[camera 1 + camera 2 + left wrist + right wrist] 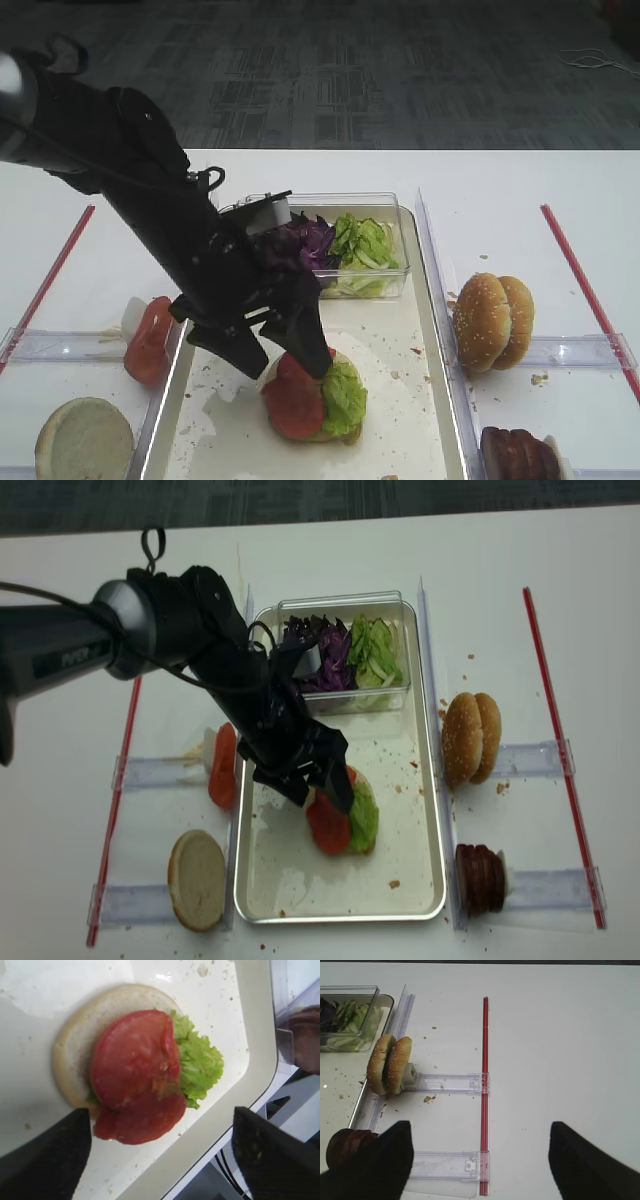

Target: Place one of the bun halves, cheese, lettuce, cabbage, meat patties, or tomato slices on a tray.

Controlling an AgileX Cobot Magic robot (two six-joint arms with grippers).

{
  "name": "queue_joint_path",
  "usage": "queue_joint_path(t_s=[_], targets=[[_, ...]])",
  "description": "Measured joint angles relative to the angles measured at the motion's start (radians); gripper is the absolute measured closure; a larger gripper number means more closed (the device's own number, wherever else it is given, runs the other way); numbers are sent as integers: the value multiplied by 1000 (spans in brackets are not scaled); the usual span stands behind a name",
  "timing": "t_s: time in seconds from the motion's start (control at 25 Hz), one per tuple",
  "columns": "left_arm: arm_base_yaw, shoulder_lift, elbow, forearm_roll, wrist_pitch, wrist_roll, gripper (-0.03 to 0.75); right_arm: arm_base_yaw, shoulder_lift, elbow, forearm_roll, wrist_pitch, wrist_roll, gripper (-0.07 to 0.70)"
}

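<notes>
Right now my left arm reaches in from the upper left of the overhead view, slanting down over the tray (415, 780) with its wrist bent so the left gripper (160, 1155) points down at a slant toward the stack. From the left wrist camera, its two dark fingers (45, 1160) stand spread wide on either side of the food, holding nothing.

Between and just below them sits a pale flat-cut bun half (75, 1045) lying on the tray floor, with lettuce (200, 1065) poking out from one side and two overlapping tomato slices (135, 1075) on top.

More tomato slices (222, 765) stand on edge just outside the tray's left rim, and another flat bun half (197, 878) lies near the front left corner.

At the tray's far end a clear box (345, 605) holds purple cabbage (310, 650) beside more green leaves.

My right gripper (480, 1160) hangs over the white table on the right, fingers spread and empty. Two seeded bun halves (390, 1064) stand on edge there, meat patties (480, 878) nearer the front.
</notes>
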Motion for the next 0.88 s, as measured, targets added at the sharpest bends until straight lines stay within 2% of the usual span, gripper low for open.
queue_joint_path(t_s=[0.64,0.76,0.88], targets=[[0,-286,0,20,33,-18,147,0,0,0,0,0,0,42],[-1,-295,0,108,17,-74,147,0,0,0,0,0,0,42],[-1,-295,0,271,-15,-171,147,0,0,0,0,0,0,42]])
